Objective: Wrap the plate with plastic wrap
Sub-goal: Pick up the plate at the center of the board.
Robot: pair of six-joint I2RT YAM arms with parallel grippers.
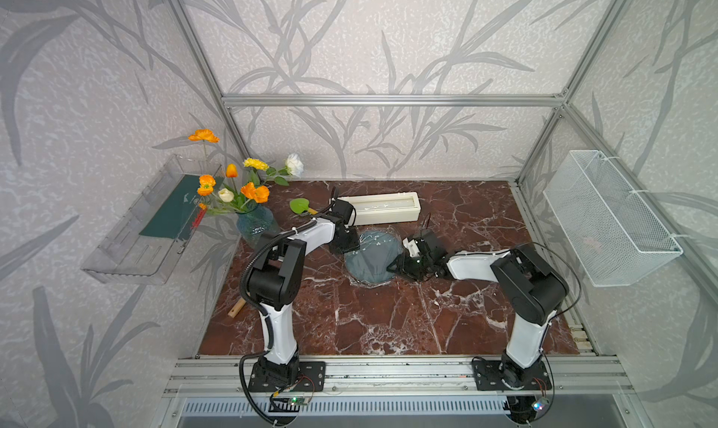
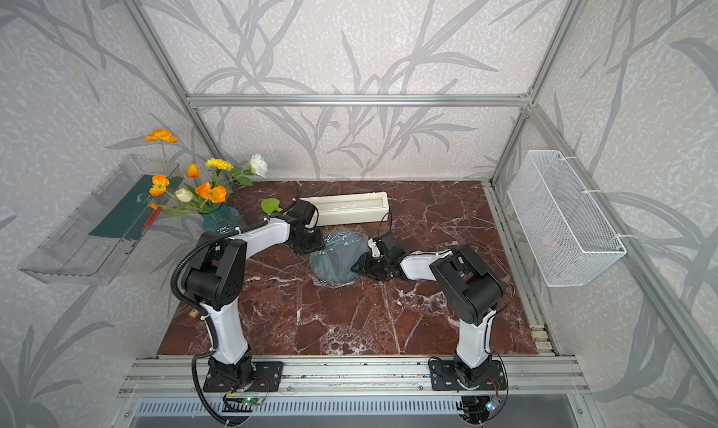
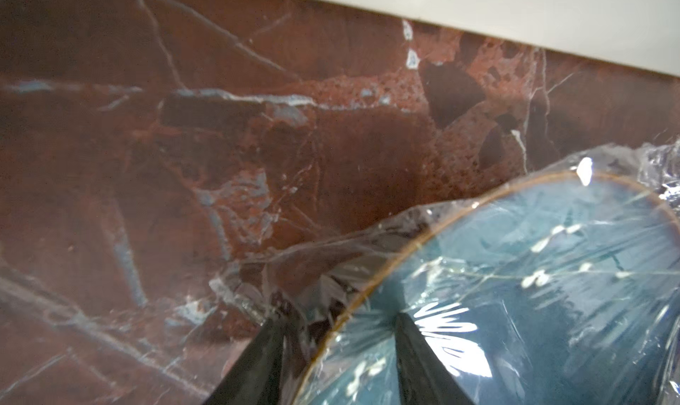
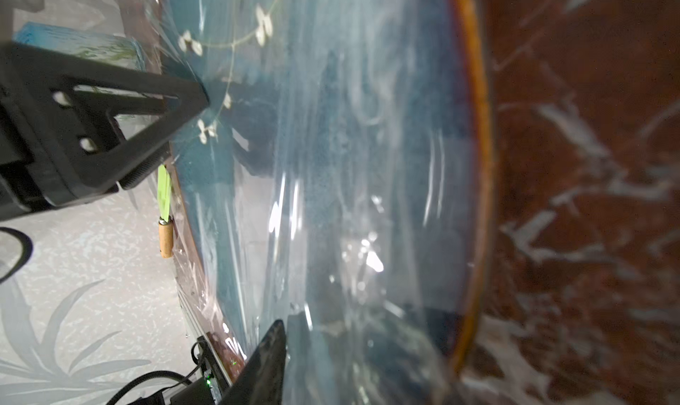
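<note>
Left wrist view: left hand point(image 3: 336, 318) is straddling the plate point(image 3: 552, 293) rim, unclenched, probably tucking plastic wrap point(image 3: 294, 259) down; right hand point(image 1: 393, 266), can't tell.

No text, label, brand or number can be read anywhere. The dark green board point(image 1: 171, 212) in the clear wall shelf point(image 1: 128, 259) bears pale marks, too small to make out.

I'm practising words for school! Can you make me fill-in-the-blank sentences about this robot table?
The plate, under plastic wrap, is shaped ___.
The wire basket is coloured ___.
The tallest of the flowers in the blue vase is coloured ___.
Missing words: round, white, orange.
</note>
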